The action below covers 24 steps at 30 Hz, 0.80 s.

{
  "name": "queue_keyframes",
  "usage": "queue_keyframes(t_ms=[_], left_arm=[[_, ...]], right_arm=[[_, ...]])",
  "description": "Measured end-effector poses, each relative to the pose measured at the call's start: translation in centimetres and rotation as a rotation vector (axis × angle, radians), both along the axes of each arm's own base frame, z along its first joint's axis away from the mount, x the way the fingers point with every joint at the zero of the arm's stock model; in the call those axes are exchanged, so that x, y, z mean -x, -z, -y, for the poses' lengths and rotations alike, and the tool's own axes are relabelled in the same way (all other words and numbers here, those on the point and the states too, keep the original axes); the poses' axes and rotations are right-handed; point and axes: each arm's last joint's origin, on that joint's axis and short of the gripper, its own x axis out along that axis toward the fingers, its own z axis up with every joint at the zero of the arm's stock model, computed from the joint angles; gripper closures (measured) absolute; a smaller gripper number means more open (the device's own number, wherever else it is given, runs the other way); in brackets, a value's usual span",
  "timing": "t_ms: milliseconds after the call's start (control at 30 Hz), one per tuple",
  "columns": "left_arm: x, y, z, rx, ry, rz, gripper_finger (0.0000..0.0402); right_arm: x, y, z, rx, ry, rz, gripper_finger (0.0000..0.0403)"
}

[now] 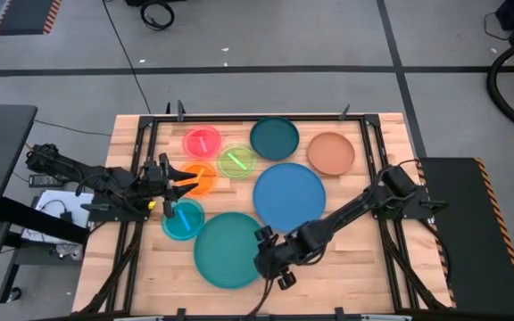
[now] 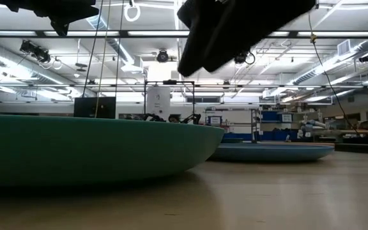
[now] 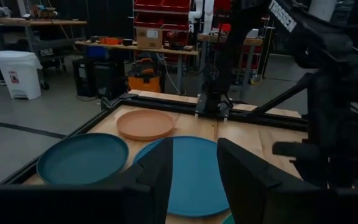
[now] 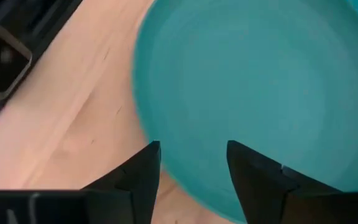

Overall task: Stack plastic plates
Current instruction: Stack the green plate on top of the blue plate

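Eight plates lie flat and apart on the wooden table. In the high view they are large teal (image 1: 224,252), large blue (image 1: 289,196), dark teal (image 1: 274,138), brownish-orange (image 1: 331,153), and small pink-red (image 1: 202,141), green (image 1: 236,161), orange (image 1: 203,180) and cyan (image 1: 184,220). My right gripper (image 1: 267,257) (image 4: 191,163) is open and hovers above the large teal plate's (image 4: 260,81) right rim. My left gripper (image 1: 182,182) (image 3: 194,158) is open and held level over the orange plate's left side, pointing at the blue plate (image 3: 194,177).
A black metal frame (image 1: 371,134) runs along the table's far and side edges. Bare wood (image 1: 346,259) shows to the right of the large teal plate. In the low view both arms hang well above the teal (image 2: 94,150) and blue (image 2: 270,151) plates.
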Motion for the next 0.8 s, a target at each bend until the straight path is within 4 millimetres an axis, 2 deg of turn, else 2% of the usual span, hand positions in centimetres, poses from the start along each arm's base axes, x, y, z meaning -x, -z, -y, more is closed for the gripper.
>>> queue_keyframes(t_ms=[233,567,800], left_arm=[[0.0,0.0,0.0,0.0,0.001,-0.001,0.0268],[-0.4,0.3,0.2,-0.01,0.002,-0.023,0.0269],[-0.7,0.5,0.3,-0.018,0.002,-0.04,0.0269]], right_arm=[[0.2,1.9,-0.4,0.065,-0.077,-0.072,0.0218],[-0.4,3.1,-0.3,0.143,-0.118,-0.05,0.0233],[-0.6,4.7,-0.3,0.223,-0.175,-0.065,0.0234]])
